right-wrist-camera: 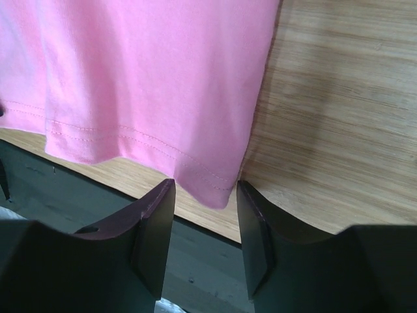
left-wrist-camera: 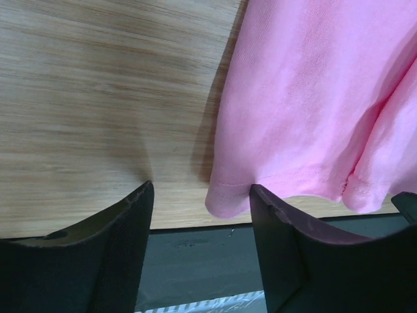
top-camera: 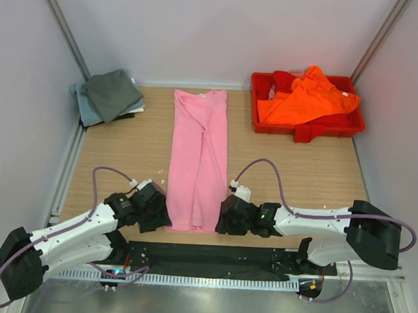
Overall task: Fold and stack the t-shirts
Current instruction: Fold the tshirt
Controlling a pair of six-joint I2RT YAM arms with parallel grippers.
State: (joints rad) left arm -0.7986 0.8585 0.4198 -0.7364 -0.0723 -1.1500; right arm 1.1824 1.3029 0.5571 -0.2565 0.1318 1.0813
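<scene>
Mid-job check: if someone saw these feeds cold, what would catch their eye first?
The long pink t-shirt, folded into a narrow strip down the middle of the table, with the left gripper and right gripper open at its two near corners. Next, the bright orange t-shirt heaped in the red tray at the far right, and a dark grey t-shirt folded on a pale blue-grey t-shirt at the far left.

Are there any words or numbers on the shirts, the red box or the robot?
None can be read.
The pink t-shirt, orange t-shirt, grey t-shirt and red tray all look plain.
No label can be read on the left arm or right arm.
</scene>
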